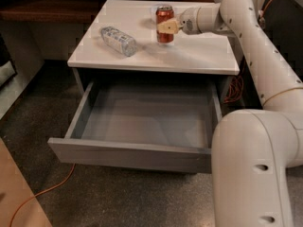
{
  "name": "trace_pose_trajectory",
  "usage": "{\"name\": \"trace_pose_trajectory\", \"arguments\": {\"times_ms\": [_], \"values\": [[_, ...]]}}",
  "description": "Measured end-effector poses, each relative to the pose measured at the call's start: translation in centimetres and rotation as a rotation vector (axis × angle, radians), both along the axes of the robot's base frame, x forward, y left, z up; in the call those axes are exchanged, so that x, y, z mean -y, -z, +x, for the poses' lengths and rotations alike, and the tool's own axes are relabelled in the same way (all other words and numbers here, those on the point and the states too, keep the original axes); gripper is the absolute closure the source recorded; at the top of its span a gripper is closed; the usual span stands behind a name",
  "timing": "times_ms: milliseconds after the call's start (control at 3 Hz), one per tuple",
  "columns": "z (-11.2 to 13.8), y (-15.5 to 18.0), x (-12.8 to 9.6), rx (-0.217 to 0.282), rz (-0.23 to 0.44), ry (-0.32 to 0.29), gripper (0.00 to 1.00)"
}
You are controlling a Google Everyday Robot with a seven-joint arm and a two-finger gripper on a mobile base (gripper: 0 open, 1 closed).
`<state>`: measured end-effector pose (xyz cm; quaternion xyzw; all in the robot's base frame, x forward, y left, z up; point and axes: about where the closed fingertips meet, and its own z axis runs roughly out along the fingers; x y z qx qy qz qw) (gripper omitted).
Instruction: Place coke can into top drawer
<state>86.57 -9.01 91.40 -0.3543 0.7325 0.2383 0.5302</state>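
Observation:
The coke can (164, 16), red with a silver top, stands upright at the back of the cabinet's white top (189, 56). My gripper (166, 27) reaches in from the right and is shut on the can at mid height, with one tan finger (165, 26) across its front. The can's base is at or just above the surface; I cannot tell which. The top drawer (128, 156) is pulled wide open below, towards me. Its grey inside holds nothing.
A clear crinkled plastic bottle (118, 40) lies on its side on the left of the cabinet top. My own white arm (255, 174) fills the right foreground beside the drawer. An orange cable (42, 193) runs over the floor at lower left. A dark wooden shelf (47, 8) stands behind, left.

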Motion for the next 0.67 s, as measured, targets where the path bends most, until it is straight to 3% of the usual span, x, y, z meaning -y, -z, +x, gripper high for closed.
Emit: {"name": "trace_pose_trajectory", "arguments": {"times_ms": [333,667], "values": [[-3.2,-0.9,-0.3,-0.003,-0.008,-0.031,1.00],[-7.9,-1.0,-2.1,0.002,-0.023,-0.105,1.00]]}}
